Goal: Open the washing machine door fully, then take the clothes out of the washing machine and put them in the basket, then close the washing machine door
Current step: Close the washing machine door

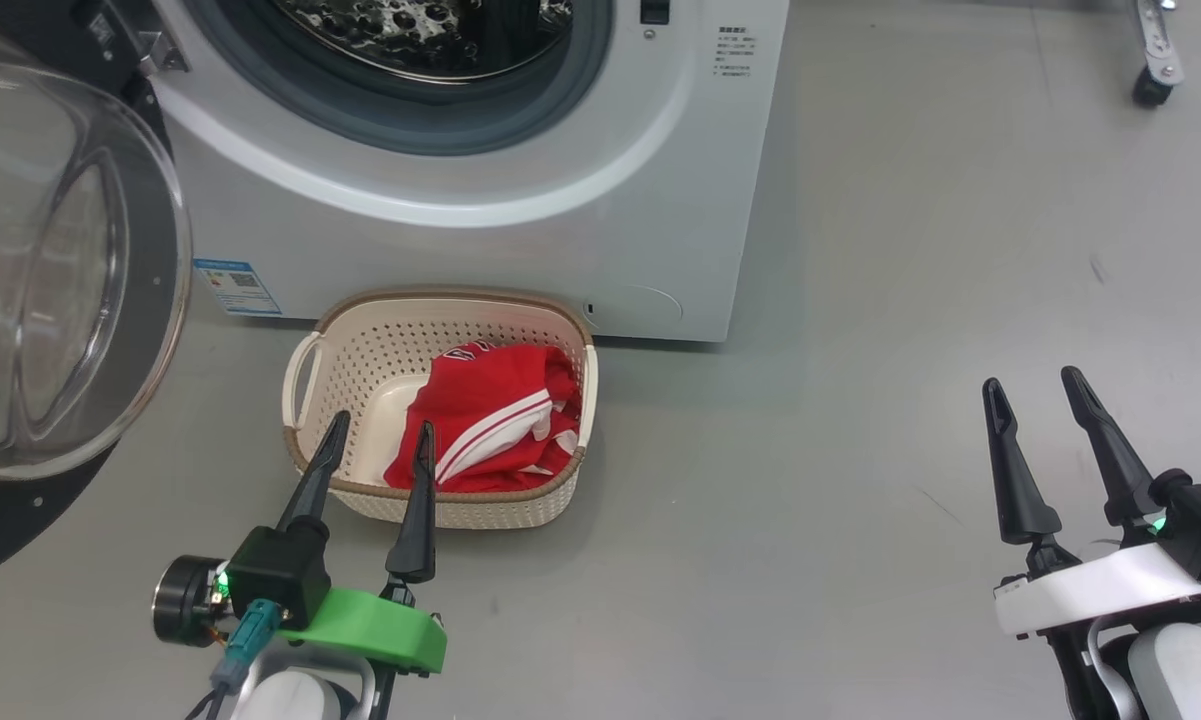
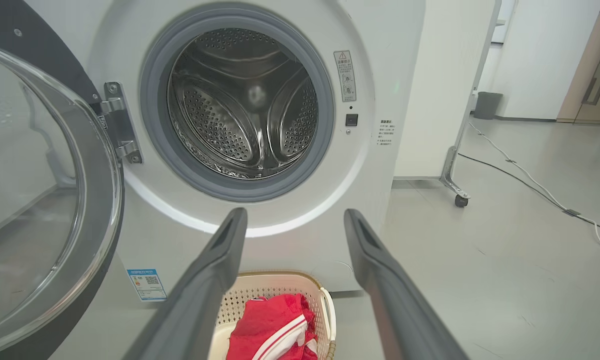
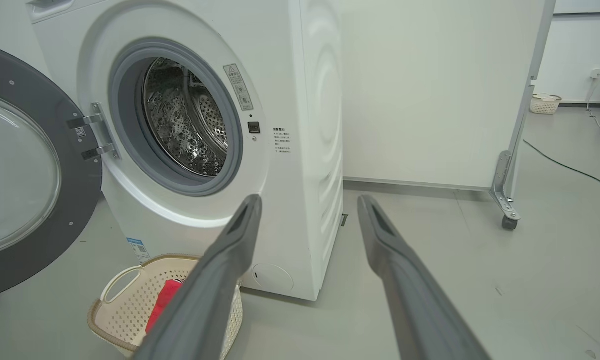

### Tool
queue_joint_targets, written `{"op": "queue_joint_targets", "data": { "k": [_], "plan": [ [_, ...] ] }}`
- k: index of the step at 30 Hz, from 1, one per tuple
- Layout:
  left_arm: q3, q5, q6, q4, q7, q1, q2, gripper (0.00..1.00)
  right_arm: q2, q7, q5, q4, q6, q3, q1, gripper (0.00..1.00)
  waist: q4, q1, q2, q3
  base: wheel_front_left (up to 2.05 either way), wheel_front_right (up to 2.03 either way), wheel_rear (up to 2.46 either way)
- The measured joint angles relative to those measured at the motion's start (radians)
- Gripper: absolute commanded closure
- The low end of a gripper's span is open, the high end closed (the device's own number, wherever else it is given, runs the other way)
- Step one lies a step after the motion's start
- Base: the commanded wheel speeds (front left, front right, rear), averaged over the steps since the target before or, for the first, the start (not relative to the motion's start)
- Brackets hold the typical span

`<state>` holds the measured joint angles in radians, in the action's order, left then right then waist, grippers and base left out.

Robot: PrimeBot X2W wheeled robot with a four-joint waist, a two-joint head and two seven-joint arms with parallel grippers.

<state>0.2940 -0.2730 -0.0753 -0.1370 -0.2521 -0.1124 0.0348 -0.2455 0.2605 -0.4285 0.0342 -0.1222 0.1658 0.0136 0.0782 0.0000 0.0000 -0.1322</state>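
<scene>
The white washing machine stands with its drum bare of fabric. Its door hangs swung wide open at the left, glass bowl facing me. Red clothes with white stripes lie in the cream basket on the floor in front of the machine. My left gripper hovers open over the basket's near rim, nothing between its fingers. My right gripper is open and empty over the floor, well to the right of the basket. Both wrist views show the basket and the open door.
A blue label is stuck low on the machine's front. A white partition on castors stands to the machine's right, with cables across the floor beyond. A second small basket sits far back by the wall.
</scene>
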Motion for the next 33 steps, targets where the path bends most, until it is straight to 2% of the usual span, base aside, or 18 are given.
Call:
{"op": "queue_joint_targets", "data": {
  "k": [22, 33],
  "plan": [
    [-0.009, -0.01, -0.009, 0.03, 0.0, 0.044, 0.002, 0.0, -0.004, 0.0, 0.015, -0.029, 0.0, 0.045, -0.028, 0.0, 0.268, 0.0, 0.0, 0.021, 0.0, 0.0, 0.0],
    [-0.026, -0.007, -0.009, 0.049, 0.0, 0.056, 0.003, 0.0, -0.002, 0.0, 0.019, -0.035, 0.0, 0.065, -0.028, 0.0, 0.343, 0.0, 0.0, 0.015, 0.0, 0.0, 0.0]
  ]
}}
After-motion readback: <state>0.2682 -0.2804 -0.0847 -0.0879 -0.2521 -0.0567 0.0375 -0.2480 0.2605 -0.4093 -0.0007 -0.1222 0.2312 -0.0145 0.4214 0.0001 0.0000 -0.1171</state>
